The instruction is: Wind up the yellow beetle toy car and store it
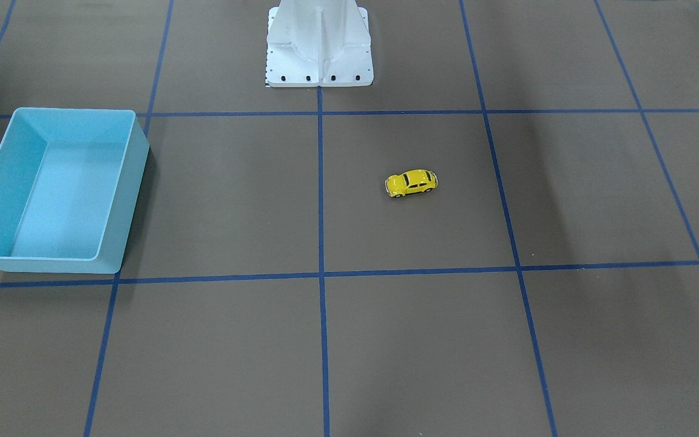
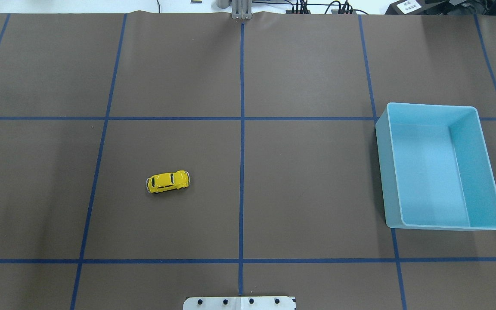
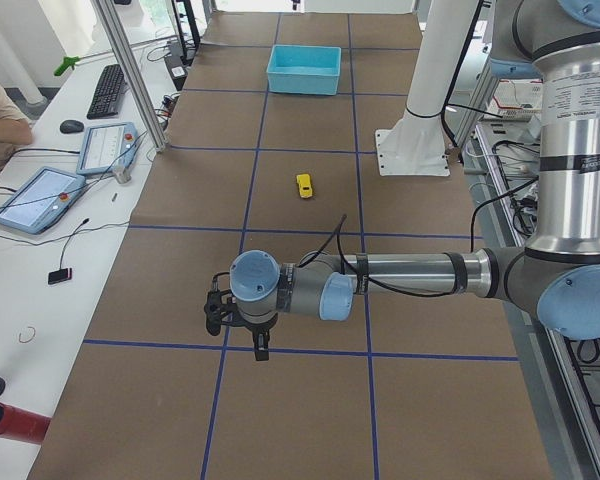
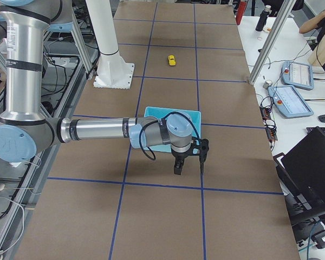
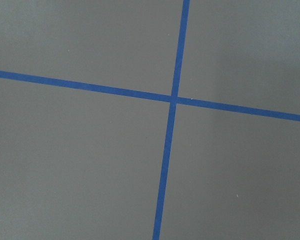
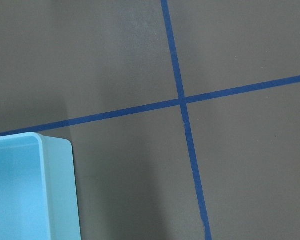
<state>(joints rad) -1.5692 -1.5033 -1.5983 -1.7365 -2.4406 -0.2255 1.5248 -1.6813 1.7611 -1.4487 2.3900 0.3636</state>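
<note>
The yellow beetle toy car (image 1: 411, 182) stands on its wheels on the brown mat, alone, left of the centre line in the overhead view (image 2: 168, 181). It shows small and far in both side views (image 3: 304, 185) (image 4: 172, 59). My left gripper (image 3: 238, 335) hangs over the mat far from the car, fingers down. My right gripper (image 4: 189, 165) hangs just past the light-blue bin (image 2: 383, 163). Both show only in the side views, so I cannot tell whether they are open or shut. Neither wrist view shows fingers.
The light-blue bin (image 1: 134, 182) is empty; its corner shows in the right wrist view (image 6: 20, 200). The white robot pedestal (image 1: 319, 54) stands at the mat's robot-side edge. Blue tape lines grid the mat. Operators' desks with tablets (image 3: 40, 195) lie beyond the far side.
</note>
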